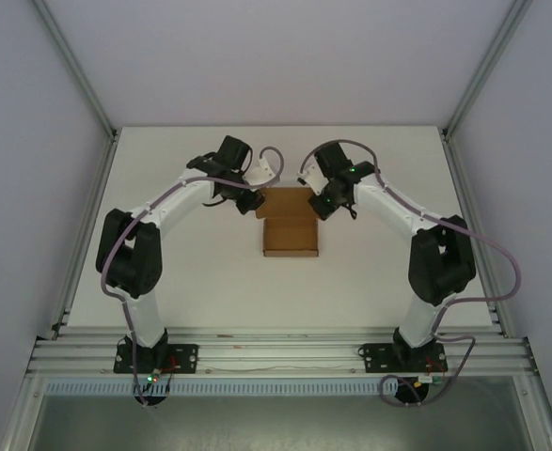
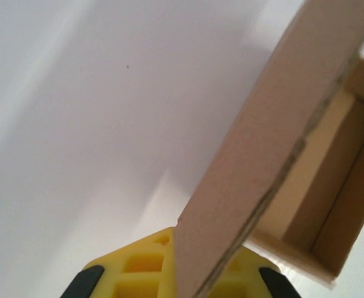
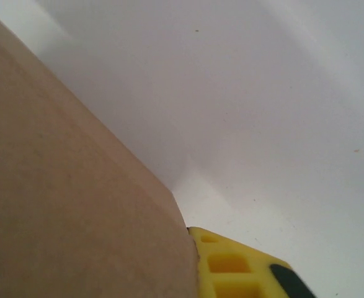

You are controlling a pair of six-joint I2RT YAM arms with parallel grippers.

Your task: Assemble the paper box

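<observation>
The paper box [image 1: 290,235] sits in the middle of the counter [image 1: 200,282], between the two arms. Its shallow tray [image 2: 330,205] is formed, and the lid flap [image 1: 287,199] stands up along the far side.

The left fingers [image 2: 138,270] are closed on the left end of that flap, and the cardboard edge runs up out of the yellow pad. The right fingers [image 3: 231,267] are closed at the flap's right end. One pad is hidden behind the cardboard there, so the pinch is likely but not plainly seen.

The box looks light and thin. It is stiff across a panel but bends readily along its scored folds, and a hard pinch would crease it. With so little weight, the tray could slide or lift off the counter when the flap is pulled.

Holding near the flap's two outer corners, as now, seems right. It keeps the panel flat and lets both arms swing it over the tray evenly, without twisting the hinge.
</observation>
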